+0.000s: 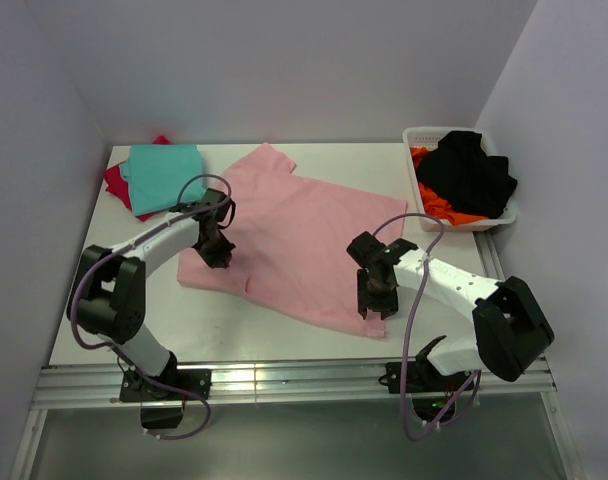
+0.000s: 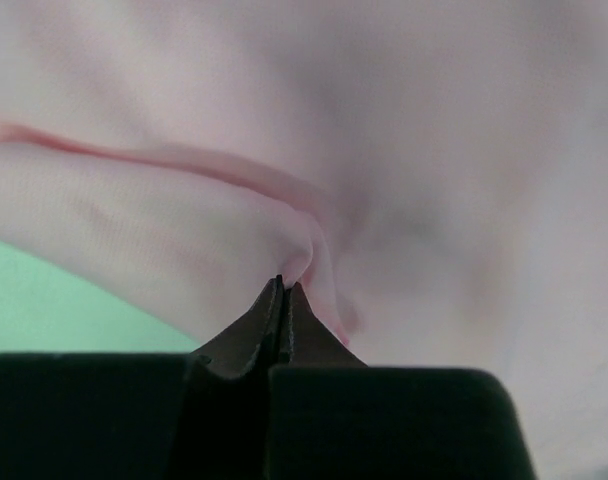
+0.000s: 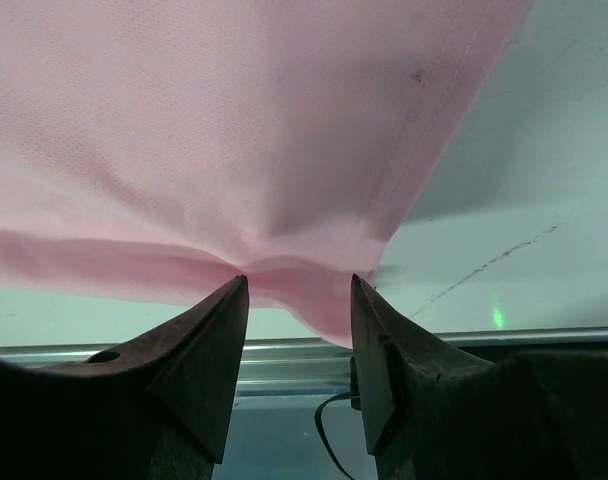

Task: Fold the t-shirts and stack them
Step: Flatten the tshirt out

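Left fingers (image 2: 283, 310): clamped tight on a raised fold of pink t-shirt (image 1: 294, 225).
Right fingers (image 1: 377, 298): parted, straddling the near hem corner.
Position: spread flat across the counter (image 1: 114, 330).
Handling: light, limp, likely to sag; best pinched at hems.

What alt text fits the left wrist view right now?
The left end effector is shut, pinching a raised fold of the pink shirt, which fills nearly the whole frame. A pale green patch shows at lower left; whether it is table or cloth cannot be told.
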You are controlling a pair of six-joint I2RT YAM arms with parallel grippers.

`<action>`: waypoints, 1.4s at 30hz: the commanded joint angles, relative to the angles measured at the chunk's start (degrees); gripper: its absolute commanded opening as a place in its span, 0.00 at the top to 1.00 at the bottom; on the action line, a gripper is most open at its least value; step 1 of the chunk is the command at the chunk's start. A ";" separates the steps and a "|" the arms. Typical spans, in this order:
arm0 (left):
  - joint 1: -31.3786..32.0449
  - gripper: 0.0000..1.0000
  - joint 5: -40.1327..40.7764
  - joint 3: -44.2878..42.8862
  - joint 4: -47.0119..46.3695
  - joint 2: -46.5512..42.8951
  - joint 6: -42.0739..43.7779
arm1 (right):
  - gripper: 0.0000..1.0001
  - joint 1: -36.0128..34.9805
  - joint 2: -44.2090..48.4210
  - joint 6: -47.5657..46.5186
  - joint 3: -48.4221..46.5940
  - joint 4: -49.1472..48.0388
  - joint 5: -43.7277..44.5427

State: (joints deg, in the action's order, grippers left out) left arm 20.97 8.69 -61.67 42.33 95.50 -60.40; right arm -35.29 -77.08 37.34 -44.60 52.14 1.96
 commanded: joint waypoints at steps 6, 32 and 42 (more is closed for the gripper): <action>3.55 0.99 2.56 4.43 6.53 -14.19 -7.97 | 0.48 -0.40 1.93 -1.57 0.48 -0.72 -1.34; 14.99 0.42 12.23 1.04 9.36 -19.19 -14.86 | 0.50 -0.40 4.30 -1.92 0.48 -1.60 -2.13; 6.98 1.00 10.74 -11.54 2.94 4.86 0.98 | 0.52 0.04 5.62 -0.61 -0.05 -0.37 0.85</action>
State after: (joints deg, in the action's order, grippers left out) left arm 28.64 19.38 -70.91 47.05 98.76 -65.80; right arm -35.27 -72.95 35.79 -44.25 51.31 0.64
